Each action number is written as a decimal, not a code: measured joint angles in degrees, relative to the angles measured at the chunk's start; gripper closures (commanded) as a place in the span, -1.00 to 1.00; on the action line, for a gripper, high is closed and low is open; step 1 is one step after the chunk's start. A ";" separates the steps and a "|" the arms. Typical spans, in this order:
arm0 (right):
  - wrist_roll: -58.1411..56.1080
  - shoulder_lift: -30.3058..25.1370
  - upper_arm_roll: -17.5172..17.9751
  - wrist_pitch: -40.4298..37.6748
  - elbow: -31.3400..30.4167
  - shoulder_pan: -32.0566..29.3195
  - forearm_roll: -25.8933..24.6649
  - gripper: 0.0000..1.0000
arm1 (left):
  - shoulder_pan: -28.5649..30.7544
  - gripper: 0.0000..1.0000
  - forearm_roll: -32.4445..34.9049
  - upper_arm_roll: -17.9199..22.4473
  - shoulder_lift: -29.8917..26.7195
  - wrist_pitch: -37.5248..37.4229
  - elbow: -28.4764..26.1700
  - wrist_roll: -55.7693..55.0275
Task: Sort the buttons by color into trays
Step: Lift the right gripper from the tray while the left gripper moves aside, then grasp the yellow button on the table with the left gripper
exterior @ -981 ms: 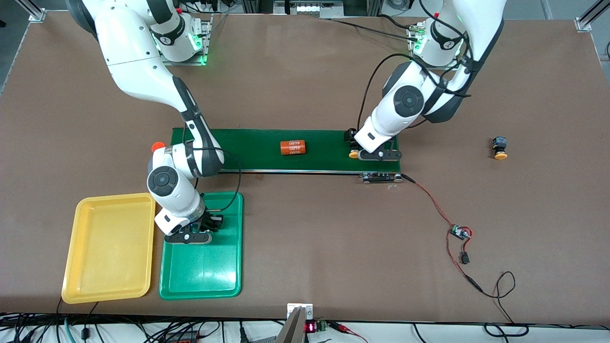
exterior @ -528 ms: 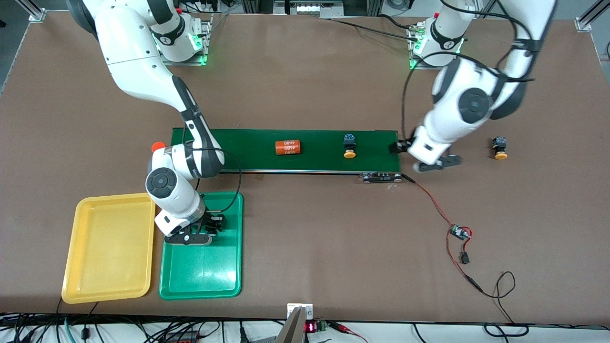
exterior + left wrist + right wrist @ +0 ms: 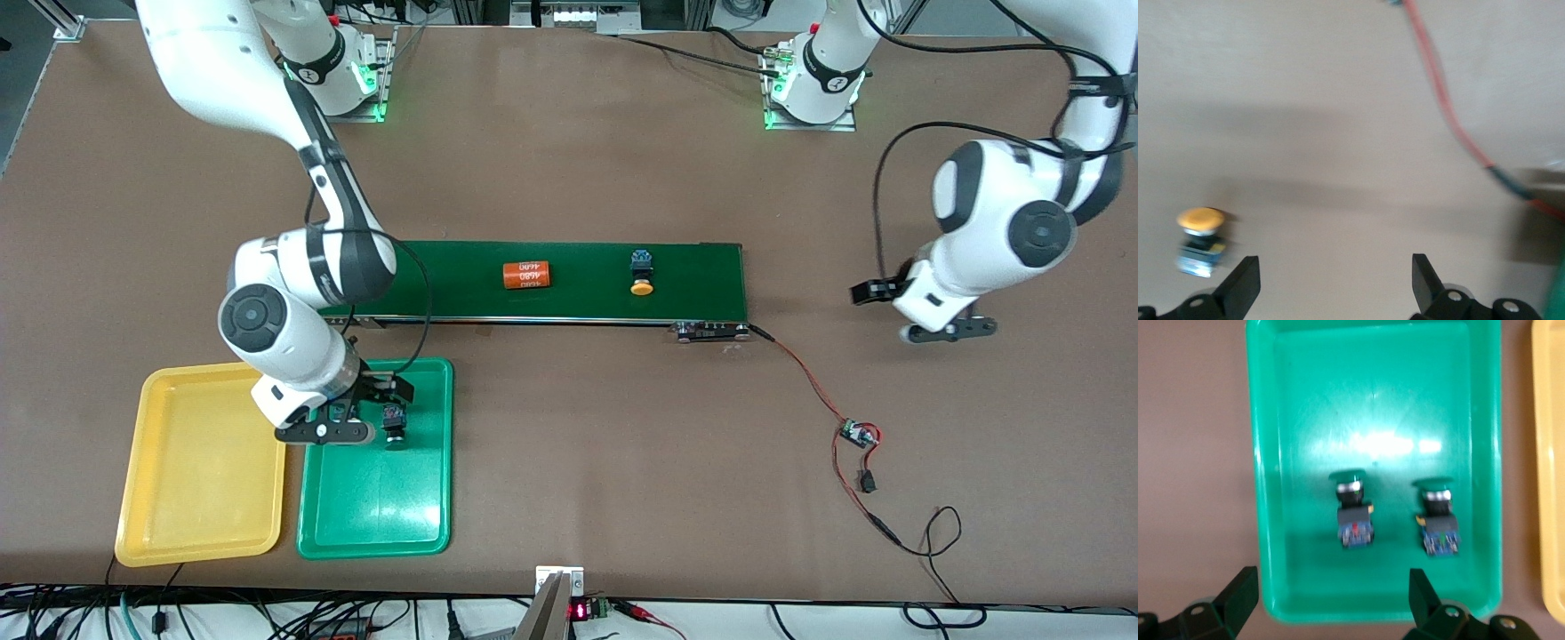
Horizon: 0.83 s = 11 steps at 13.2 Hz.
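Two green-capped buttons point(image 3: 1353, 507) point(image 3: 1437, 517) lie side by side in the green tray point(image 3: 1378, 400); the front view shows only one of them point(image 3: 394, 418). My right gripper point(image 3: 1331, 600) point(image 3: 324, 433) hangs open and empty above that tray's end nearest the conveyor. Beside the green tray sits the yellow tray point(image 3: 204, 471), with nothing in it. One orange-capped button point(image 3: 642, 271) rides on the conveyor belt point(image 3: 693, 276). Another orange-capped button point(image 3: 1200, 237) lies on the table. My left gripper point(image 3: 1333, 285) point(image 3: 947, 332) hovers open and empty over the table close beside it.
An orange cylinder with white numbers point(image 3: 525, 275) lies on the belt, toward the right arm's end from the button. A red wire point(image 3: 1445, 100) runs from the belt's end to a small circuit board point(image 3: 858, 434).
My right gripper opened, left a green button in the green tray and lifted. My left arm swung away from the belt toward its own end of the table. Cylinder and button drifted along the belt.
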 measured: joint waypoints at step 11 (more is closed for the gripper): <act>-0.07 -13.47 -0.53 -16.92 -2.61 -5.10 0.10 -1.00 | 5.13 -1.00 0.88 10.34 4.80 14.97 -9.69 27.96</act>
